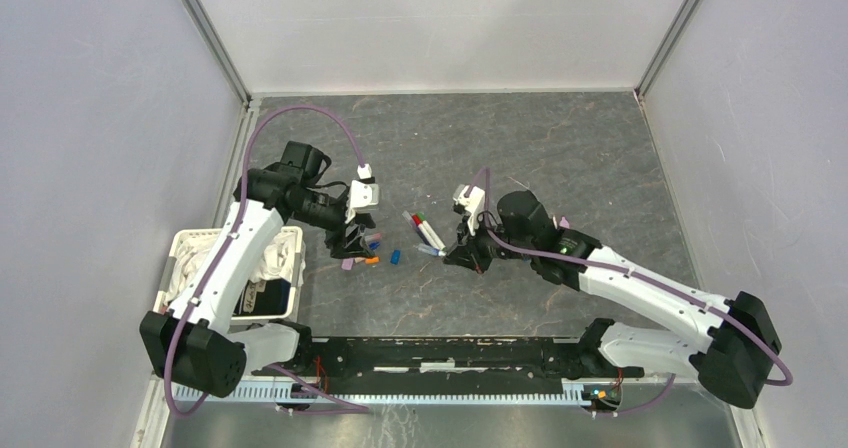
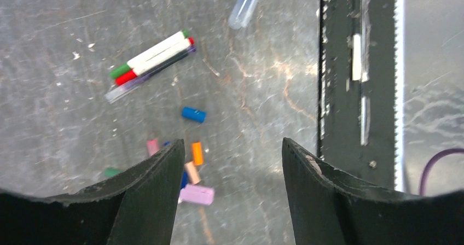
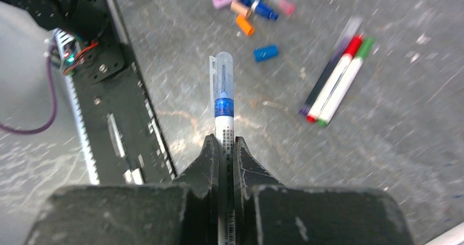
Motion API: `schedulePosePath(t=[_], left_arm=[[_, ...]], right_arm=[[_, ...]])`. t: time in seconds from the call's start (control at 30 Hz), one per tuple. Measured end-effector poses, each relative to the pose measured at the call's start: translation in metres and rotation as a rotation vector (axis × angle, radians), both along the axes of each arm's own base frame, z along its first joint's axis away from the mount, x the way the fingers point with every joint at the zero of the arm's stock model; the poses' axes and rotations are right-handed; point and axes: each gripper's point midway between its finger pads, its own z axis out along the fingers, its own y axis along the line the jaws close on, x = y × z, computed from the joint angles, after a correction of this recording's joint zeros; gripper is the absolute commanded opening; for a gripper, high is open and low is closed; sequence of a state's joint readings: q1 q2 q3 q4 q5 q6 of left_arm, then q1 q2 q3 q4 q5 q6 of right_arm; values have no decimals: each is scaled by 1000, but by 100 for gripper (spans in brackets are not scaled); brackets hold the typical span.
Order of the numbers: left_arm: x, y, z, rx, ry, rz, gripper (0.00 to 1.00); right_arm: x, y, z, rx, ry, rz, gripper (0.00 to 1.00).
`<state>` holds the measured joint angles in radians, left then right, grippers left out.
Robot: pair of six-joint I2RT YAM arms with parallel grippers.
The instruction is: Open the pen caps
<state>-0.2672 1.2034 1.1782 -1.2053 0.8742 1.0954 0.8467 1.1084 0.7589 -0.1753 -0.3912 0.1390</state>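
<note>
A grey, stone-patterned table fills the floor of the white-walled cell. The left arm reaches in from the near-left corner and the right arm from the near-right, their ends pointing at each other over the middle of the table. A black rail runs along the near edge between the two bases. A white basket with pale cloth in it stands beside the left arm, at the table's left edge.

The left tool hangs above the table with its jaws spread wide and nothing between them. The right tool is clamped tight on the white barrel of a pen. That pen sticks out forward from the jaws, and its clear cap with a blue collar is on.

Three more pens lie side by side, touching, between the two tools. One has green ends, one red, and one is dark with a clear cap.

The loose pen caps lie in a small cluster right under the left tool, among them a lilac one and an orange one. A single blue cap lies apart from the cluster, towards the three pens.
</note>
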Motion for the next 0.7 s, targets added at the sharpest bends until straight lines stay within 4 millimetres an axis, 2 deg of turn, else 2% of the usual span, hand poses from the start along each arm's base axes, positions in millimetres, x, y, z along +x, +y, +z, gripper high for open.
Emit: schedulePosePath(t=[0.17,0.37,0.53,0.7], left_arm=[[-10,-14,-3,-69,112,25,72],[-15,-30,-4,-113,184,10,71],[-17,-36,-5,-119,199,-4,65],[-23,-44,-8,-119,232,-35,54]], right_arm=[[2,20,26,38,-226,4,0],[-3,34,40,25,-416,16,0],[-12,45,44,-18,-537,41,0],[-16,60,51,-59,-619,67,0]])
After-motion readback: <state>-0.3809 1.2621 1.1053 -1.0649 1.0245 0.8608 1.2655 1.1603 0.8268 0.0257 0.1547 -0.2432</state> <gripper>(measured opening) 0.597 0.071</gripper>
